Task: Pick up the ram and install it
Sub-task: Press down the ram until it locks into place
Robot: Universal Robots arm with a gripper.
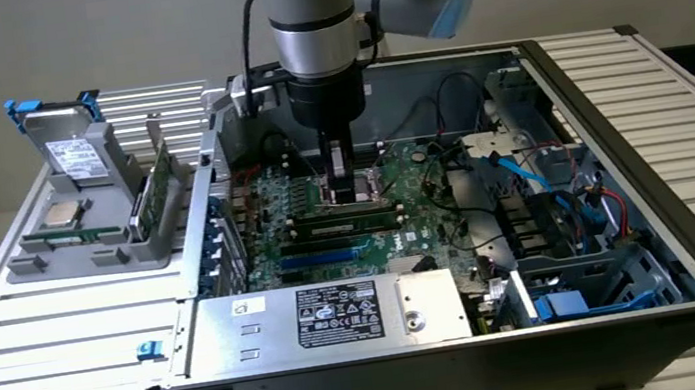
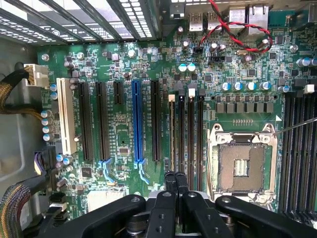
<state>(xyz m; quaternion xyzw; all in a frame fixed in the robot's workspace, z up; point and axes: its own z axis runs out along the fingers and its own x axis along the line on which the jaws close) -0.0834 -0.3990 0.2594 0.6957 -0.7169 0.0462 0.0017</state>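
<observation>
The ram (image 1: 348, 222), a long green stick with dark chips, lies seated in one of the motherboard's memory slots inside the open computer case (image 1: 640, 166). In the wrist view it shows edge-on as a thin pale strip (image 2: 172, 134) in the outermost of several parallel slots. My gripper (image 1: 348, 187) hangs straight down over the board, just behind the ram in the exterior view. Its black fingers (image 2: 168, 191) are pressed together with nothing between them, the gripper (image 2: 176, 177) in line with the ram's near end. I cannot tell whether they touch it.
An empty CPU socket (image 2: 241, 161) sits beside the memory slots, and black and blue expansion slots (image 2: 136, 121) on the other side. A silver power supply (image 1: 323, 317) fills the case's front. Cables and drive bays (image 1: 550, 199) crowd the exterior view's right. A grey parts rack (image 1: 88, 214) stands outside, at the left.
</observation>
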